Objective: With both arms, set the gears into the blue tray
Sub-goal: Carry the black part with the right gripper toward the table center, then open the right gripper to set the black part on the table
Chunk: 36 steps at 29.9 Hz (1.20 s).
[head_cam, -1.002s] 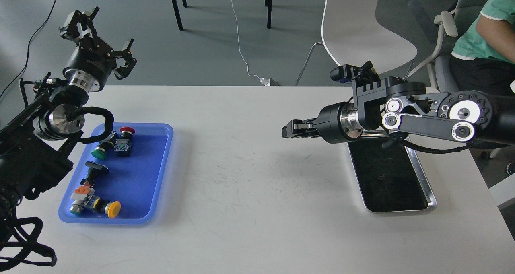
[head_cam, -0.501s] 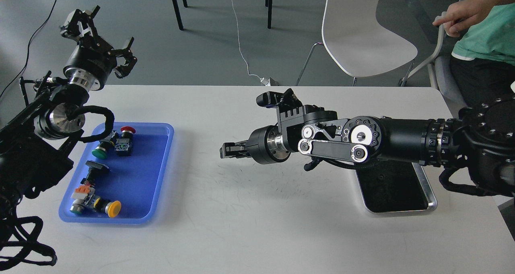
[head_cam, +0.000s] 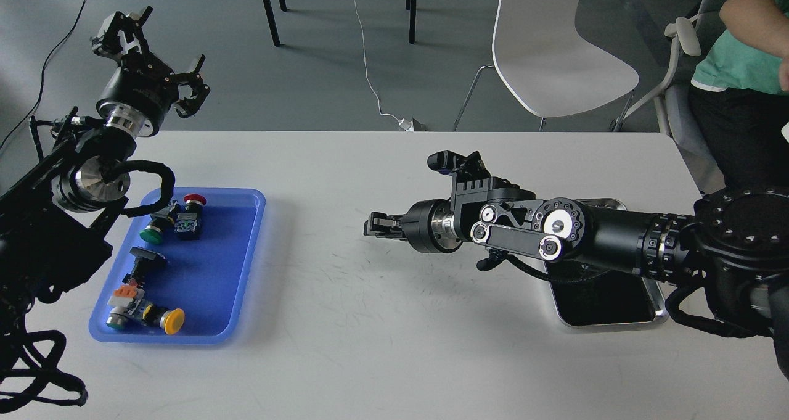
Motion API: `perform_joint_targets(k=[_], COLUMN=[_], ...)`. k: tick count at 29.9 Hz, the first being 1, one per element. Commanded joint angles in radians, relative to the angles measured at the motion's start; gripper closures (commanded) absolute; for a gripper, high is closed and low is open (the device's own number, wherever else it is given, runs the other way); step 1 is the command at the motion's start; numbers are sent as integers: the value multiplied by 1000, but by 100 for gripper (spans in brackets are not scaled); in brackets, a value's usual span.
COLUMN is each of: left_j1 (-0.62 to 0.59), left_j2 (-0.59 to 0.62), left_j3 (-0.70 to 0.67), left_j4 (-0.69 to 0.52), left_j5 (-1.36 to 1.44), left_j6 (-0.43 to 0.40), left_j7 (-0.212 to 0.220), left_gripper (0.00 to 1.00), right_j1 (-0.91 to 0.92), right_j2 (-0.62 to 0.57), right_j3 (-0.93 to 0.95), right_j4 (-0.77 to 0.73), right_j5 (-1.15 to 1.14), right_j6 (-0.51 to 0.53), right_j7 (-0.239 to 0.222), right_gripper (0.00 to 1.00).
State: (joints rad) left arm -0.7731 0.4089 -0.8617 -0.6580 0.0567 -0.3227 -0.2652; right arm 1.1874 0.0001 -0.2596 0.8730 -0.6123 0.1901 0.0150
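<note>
The blue tray (head_cam: 228, 272) lies at the table's left and holds several push-button switches (head_cam: 175, 218). No gears show in this view. My left gripper (head_cam: 160, 56) is raised beyond the table's far-left edge, behind the tray, its fingers spread open and empty. My right arm reaches in from the right, and my right gripper (head_cam: 373, 226) hovers over the middle of the table, pointing left toward the tray and well short of it. Its fingers form one dark shape, so whether they grip anything is unclear.
A shiny steel tray (head_cam: 659, 309) with a dark inside sits at the right, mostly covered by my right arm. Behind the table stand a white chair (head_cam: 555, 56) and a seated person in a green shirt (head_cam: 739, 62).
My right gripper swung left from near the steel tray to mid-table, then drew back slightly to the right. The left arm has barely moved.
</note>
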Motion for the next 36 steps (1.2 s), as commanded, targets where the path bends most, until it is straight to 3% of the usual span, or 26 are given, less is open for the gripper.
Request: perform_joint_targets(k=[1, 21, 27, 29, 33, 36], left_j1=[2, 2, 2, 2, 2, 2], left_j2=[11, 21, 22, 22, 21, 22], left_j3=[0, 0, 0, 0, 0, 1], left_j4=[0, -2, 0, 0, -2, 0], left_j5=[0, -2, -2, -2, -2, 0], left_j6=[-3, -4, -4, -4, -4, -4], left_j7=[0, 0, 0, 0, 0, 0], left_gripper=[2, 2, 2, 2, 2, 2], right_j1=[-8, -80, -80, -80, -78, -74], right_j2=[0, 0, 0, 0, 0, 0], right_j3=[5, 3, 3, 3, 3, 8], right_j4=[44, 67, 67, 67, 60, 55], right_j5=[68, 83, 83, 83, 85, 85], right_j6=[3, -11, -11, -12, -14, -23], right_j7=[7, -16, -23, -23, -21, -23], right_gripper=[96, 92, 67, 49, 23, 16])
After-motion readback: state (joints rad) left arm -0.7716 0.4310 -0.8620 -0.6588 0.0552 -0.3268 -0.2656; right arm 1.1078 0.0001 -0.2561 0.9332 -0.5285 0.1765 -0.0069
